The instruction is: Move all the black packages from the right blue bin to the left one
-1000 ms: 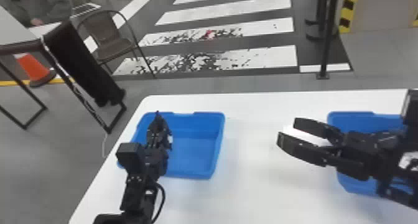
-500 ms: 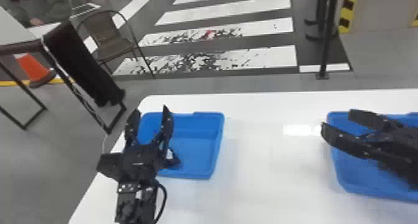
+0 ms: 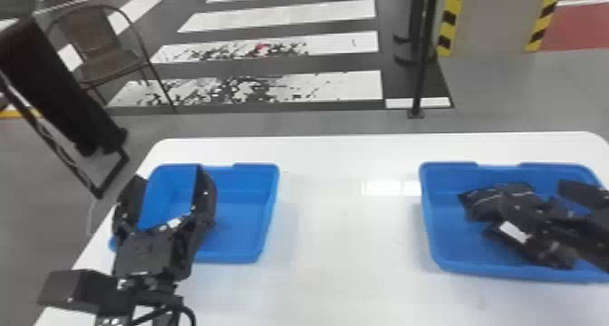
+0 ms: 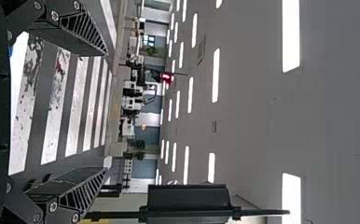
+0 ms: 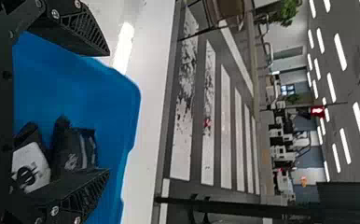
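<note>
The work looks to be at the picking step: the black packages (image 3: 484, 203) lie on the floor of the right bin (image 3: 494, 271), at least two of them close together, one with a white label (image 3: 513, 232), though the arm hides part of the pile and I cannot give a full count. The right gripper (image 5: 108, 112) is over that bin with its fingers wide apart and nothing held between them; the packages lie nearer its right finger than its left. The left gripper (image 3: 168, 172) is over the left bin (image 3: 268, 212), fingers also spread and empty, and it hides enough of the bin that I cannot tell whether any package is in there. Next, the right gripper should line up on one package, get lower with a finger on either side, and close on it before lifting clear of the rim. The packages look soft, so a shallow pinch may slip or drag the neighbour along. After that the package has to cross the table (image 3: 344, 257), and the left gripper probably needs to make room for the drop.
</note>
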{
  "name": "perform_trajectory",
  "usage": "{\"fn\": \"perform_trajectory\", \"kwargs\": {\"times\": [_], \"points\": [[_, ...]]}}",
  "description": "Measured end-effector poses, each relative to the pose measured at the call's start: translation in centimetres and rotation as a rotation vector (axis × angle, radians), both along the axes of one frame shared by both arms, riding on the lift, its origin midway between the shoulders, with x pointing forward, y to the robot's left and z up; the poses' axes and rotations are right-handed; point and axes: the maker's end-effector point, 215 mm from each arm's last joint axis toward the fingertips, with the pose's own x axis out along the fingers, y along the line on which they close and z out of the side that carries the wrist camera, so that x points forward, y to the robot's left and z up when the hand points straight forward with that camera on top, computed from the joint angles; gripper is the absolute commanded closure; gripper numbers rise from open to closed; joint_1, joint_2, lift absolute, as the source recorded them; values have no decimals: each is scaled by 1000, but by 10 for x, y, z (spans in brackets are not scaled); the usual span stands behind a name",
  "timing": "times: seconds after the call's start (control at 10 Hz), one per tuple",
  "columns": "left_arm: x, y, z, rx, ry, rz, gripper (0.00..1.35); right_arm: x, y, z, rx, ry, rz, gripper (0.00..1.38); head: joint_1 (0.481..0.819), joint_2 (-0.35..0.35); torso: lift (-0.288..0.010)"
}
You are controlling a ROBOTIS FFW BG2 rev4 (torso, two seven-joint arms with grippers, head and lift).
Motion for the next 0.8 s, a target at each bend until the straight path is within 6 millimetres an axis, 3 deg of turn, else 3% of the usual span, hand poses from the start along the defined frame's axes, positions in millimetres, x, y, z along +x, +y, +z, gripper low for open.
{"fn": "perform_trajectory", "kwargs": {"times": [0.1, 0.3, 0.5, 0.8], "points": [[-1, -11, -3, -16, 5, -23, 177, -2, -21, -16, -34, 48, -49, 156, 695, 85, -154], [-1, -27, -7, -30, 14, -55, 176, -3, -45, -48, -58, 140, -106, 159, 695, 21, -154], [0, -32, -11, -35, 27, -70, 177, -9, -54, -72, -59, 220, -137, 159, 695, 3, -154], [0, -35, -13, -36, 33, -78, 177, -20, -63, -88, -81, 297, -185, 159, 695, -11, -154]]}}
